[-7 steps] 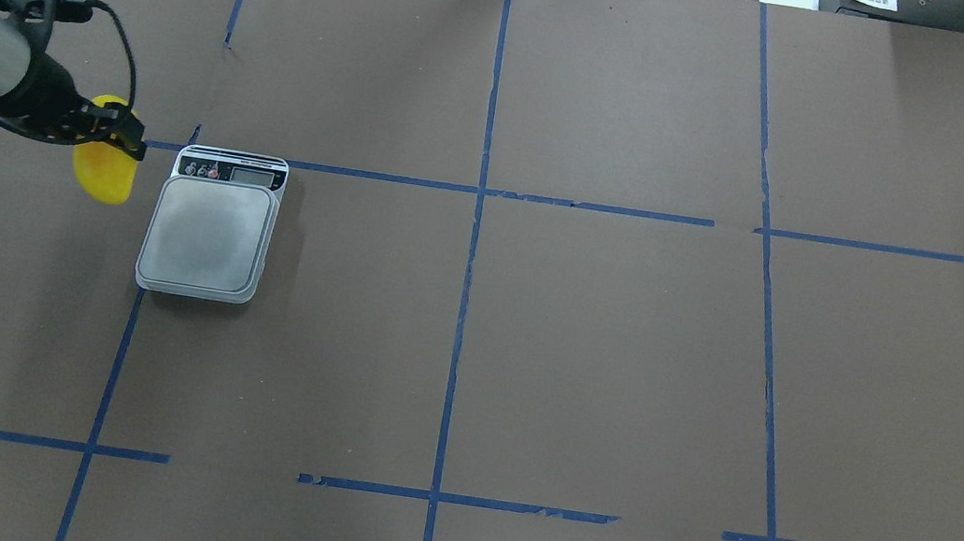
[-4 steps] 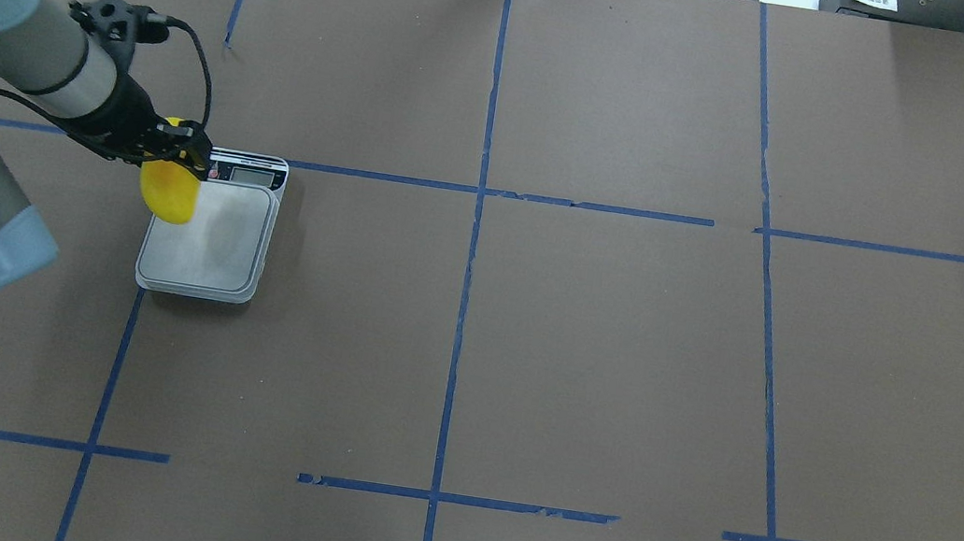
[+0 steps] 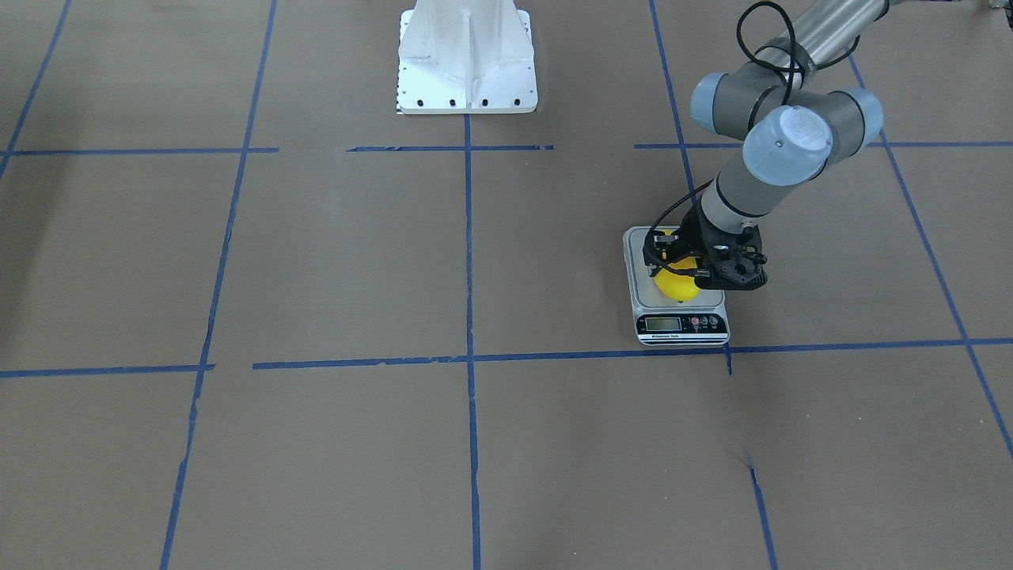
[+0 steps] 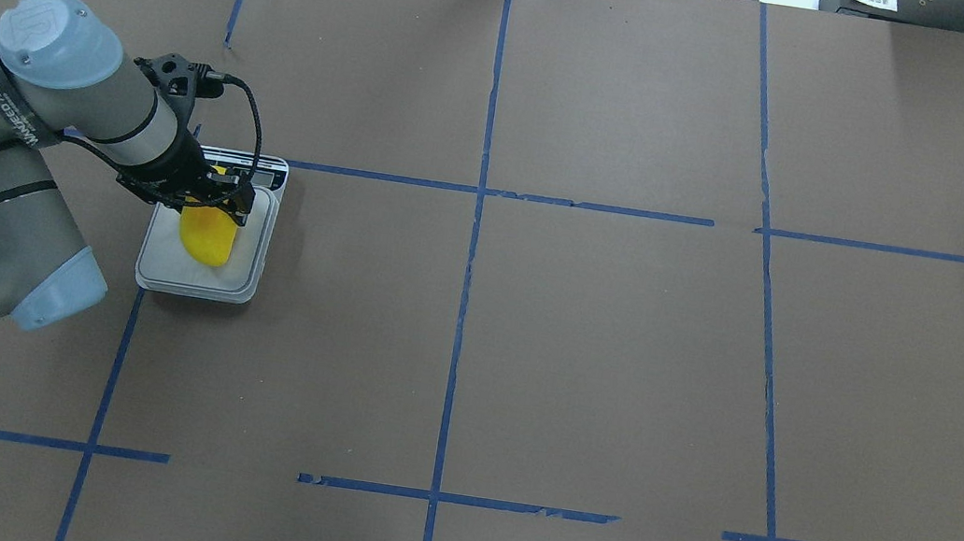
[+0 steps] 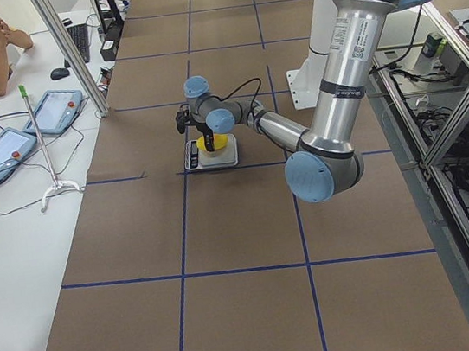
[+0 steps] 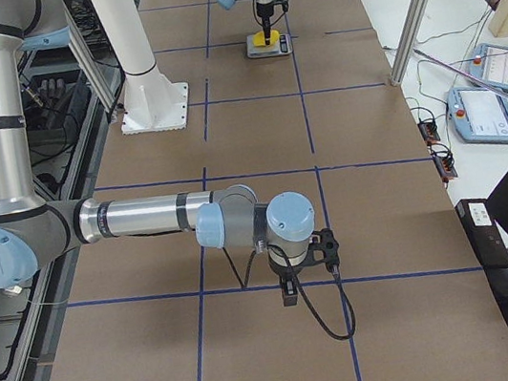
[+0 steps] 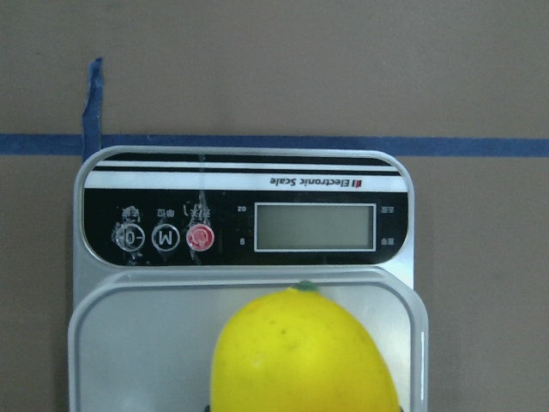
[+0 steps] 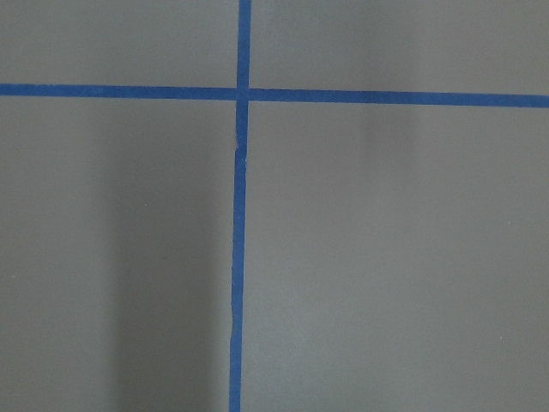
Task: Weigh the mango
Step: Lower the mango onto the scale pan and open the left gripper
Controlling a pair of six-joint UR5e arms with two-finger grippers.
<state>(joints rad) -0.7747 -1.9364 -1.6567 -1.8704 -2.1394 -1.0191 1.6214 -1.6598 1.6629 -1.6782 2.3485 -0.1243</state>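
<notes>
Brown-papered table [image 4: 585, 342] | mango [image 4: 208, 240] is between left gripper's opening fingers | is resting on scale platform [image 4: 245, 267].

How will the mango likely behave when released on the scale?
The mango looks rounded and oblong, so it may rock or roll on the flat scale. Its glossy skin is probably slippery in the left gripper. It holds its shape under the grip, so likely firm.

Bright yellow mango [image 4: 208, 237]; silver-grey scale [image 4: 249, 261] with a black panel [image 7: 240, 225] and one red button [image 7: 199, 238]; brown table cover [image 4: 600, 372] gridded with blue tape lines [image 4: 462, 305].
</notes>
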